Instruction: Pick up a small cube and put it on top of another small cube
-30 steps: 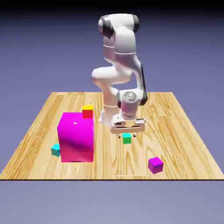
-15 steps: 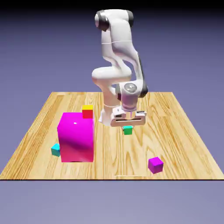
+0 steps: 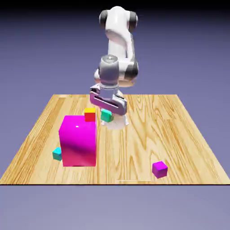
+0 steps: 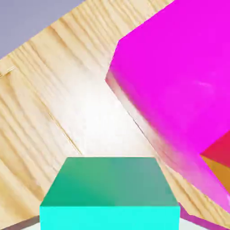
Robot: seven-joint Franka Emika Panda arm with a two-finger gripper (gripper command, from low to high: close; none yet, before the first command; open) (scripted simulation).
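The gripper (image 3: 107, 111) is gripping the green cube (image 3: 106, 115) aloft; carrying is the step in hand. In the exterior view the red cube (image 3: 90, 115) is sitting at the green one's nine o'clock, so the next move is calling for centring above it, then lowering.

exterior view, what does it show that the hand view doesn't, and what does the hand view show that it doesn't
Only the exterior view: the arm's linkage, the cyan-blue cube and the purple cube.
Only the hand view: no extra object, just a close look along the hand, with the green cube's bright cyan-lit face at the bottom edge.
Both: the green cube, the magenta block, the red-and-yellow cube, the wooden table and the backdrop.
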